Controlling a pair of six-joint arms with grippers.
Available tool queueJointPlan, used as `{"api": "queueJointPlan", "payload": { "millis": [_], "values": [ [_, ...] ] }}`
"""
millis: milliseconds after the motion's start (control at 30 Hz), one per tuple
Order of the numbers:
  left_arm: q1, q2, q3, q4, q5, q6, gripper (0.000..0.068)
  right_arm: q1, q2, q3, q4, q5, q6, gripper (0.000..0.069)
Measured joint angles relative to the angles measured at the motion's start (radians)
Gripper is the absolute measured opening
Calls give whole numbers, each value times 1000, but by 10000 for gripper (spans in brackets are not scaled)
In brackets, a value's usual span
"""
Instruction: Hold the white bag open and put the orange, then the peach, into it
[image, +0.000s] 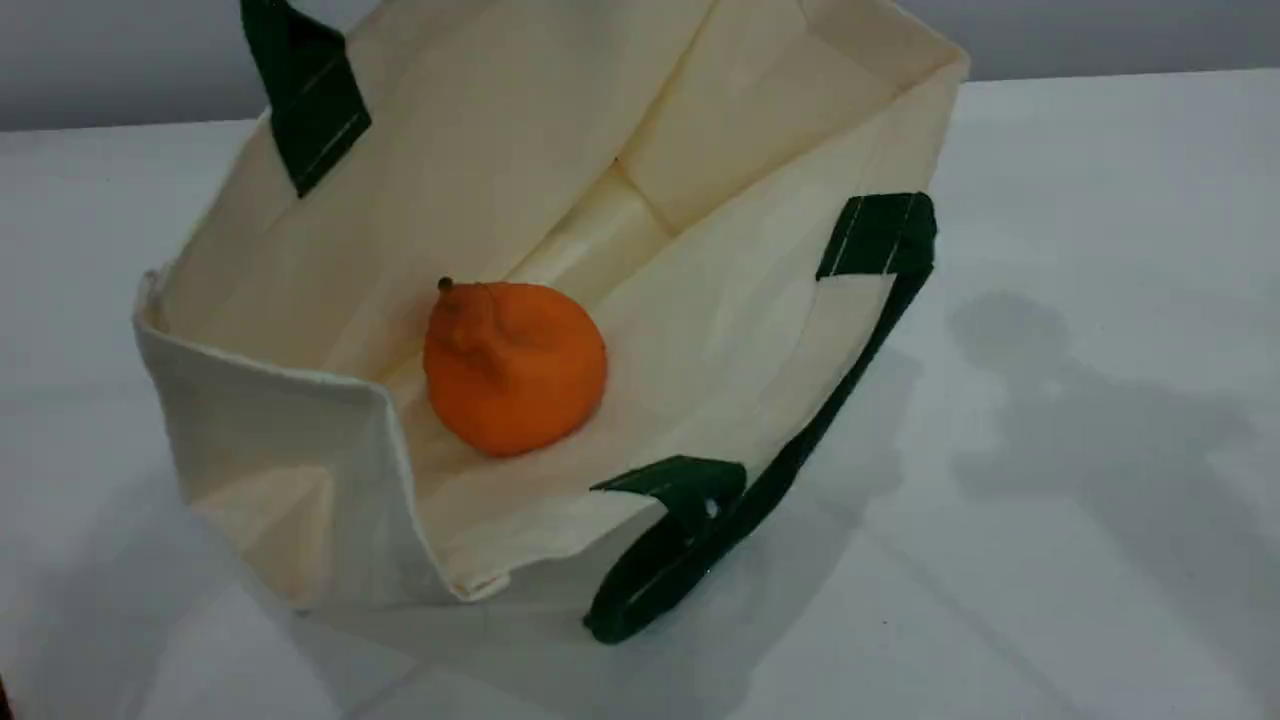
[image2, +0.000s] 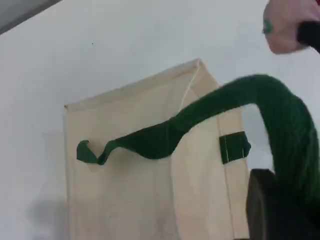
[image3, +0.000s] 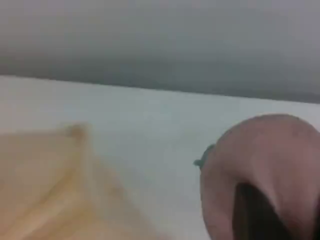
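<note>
One white bag (image: 480, 150), two green strap handles (image: 305, 90), one orange (image: 515, 370), one peach (image3: 260, 165).

Surroundings: table and wall.
The table (image: 1100, 180) has a plain white, matt top that fills most of the scene view. A grey wall (image: 120, 60) stands directly behind its far edge. A soft dark shadow (image: 1090, 440) lies on the right part of the table top, and a fainter one on the near left.
</note>
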Motion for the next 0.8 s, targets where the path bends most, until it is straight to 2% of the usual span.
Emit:
{"api": "queueJointPlan", "payload": {
  "millis": [233, 367, 567, 800],
  "values": [
    [0, 0, 0, 0, 0, 0, 71, 0, -15, 63, -5, 331, 0, 148],
    [0, 0, 0, -2, 0, 0, 71, 0, 6, 78, -68, 487, 0, 148],
    [0, 0, 0, -52, 0, -1, 71, 1, 87, 75, -62, 619, 0, 148],
    [0, 10, 0, -59, -2, 1, 71, 2, 213, 42, 7, 656, 0, 148]
  ]
}}
